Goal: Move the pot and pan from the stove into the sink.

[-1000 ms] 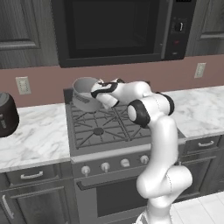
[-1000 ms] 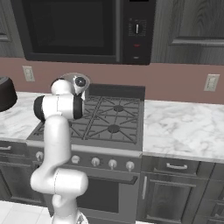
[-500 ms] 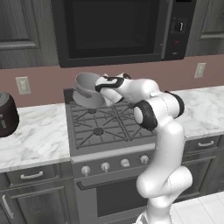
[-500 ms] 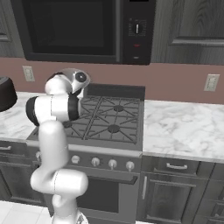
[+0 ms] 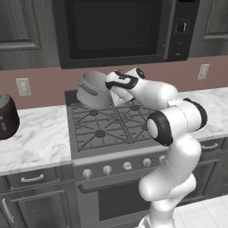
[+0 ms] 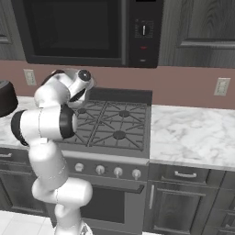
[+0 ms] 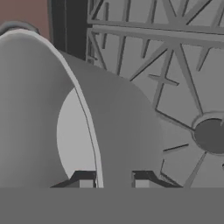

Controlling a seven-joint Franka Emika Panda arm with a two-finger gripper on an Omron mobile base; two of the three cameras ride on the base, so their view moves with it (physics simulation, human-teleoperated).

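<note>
The grey metal pot (image 5: 92,90) hangs tilted just above the rear left burner of the stove (image 5: 102,129), held off the grates. My gripper (image 5: 112,92) is shut on the pot's right rim. In the hand view the pot (image 7: 39,109) is at the left, and its thin rim runs down between my two fingertips (image 7: 85,179), one inside the wall and one outside. The stove's grates (image 7: 175,65) lie beyond it. In the right base view my arm covers the rear left of the stove (image 6: 114,124). The pan and the sink are out of view.
A microwave (image 5: 116,31) hangs close above the stove. White marble counter (image 5: 35,142) runs on both sides. A round black appliance (image 5: 6,116) stands on the left counter. Silver knobs (image 5: 127,165) line the stove front.
The pot has come up off the rear left burner and tipped in my grip. My elbow has swung out to the right and downward.
</note>
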